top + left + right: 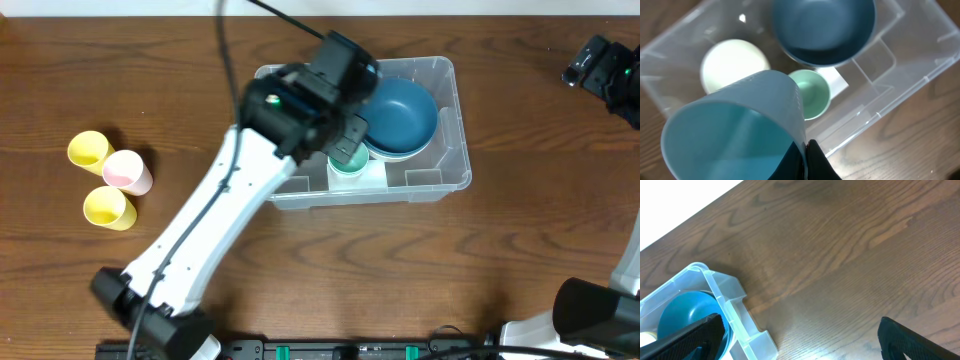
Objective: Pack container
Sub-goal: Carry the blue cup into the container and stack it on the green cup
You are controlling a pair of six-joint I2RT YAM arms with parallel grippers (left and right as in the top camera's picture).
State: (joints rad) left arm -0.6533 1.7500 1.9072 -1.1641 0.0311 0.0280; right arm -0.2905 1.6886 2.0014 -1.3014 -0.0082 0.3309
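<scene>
Your left claw (806, 159) is clenched on a light blue cup (735, 137). It pinches only the thin wall at the rim, and the cup hangs tilted above the container (445, 178). The container sits a little toward 1 o'clock from the middle of the surface (500, 250).

This grip is the first danger, in my judgement: the smooth plastic could turn or slip between the fingers before you are low enough. The second danger is the place below. In the wrist view a green cup (810, 94) stands just beneath. A blue bowl (825, 30) is just beside it at 12 o'clock, and a pale round dish (735, 64) is at 10 o'clock. If you let go too high or off centre, the cup may strike a rim, tip over, or bounce out over the wall. Your right claw (800, 340) is released, with its fingers wide, far off at 2 o'clock, so it cannot help.

The surface is dark brown wood grain. At 9 o'clock a yellow cup (88, 150), a pink cup (128, 172) and a second yellow cup (108, 208) wait close together, not yet packed. Of the room, only a pale strip beyond the far edge shows.
</scene>
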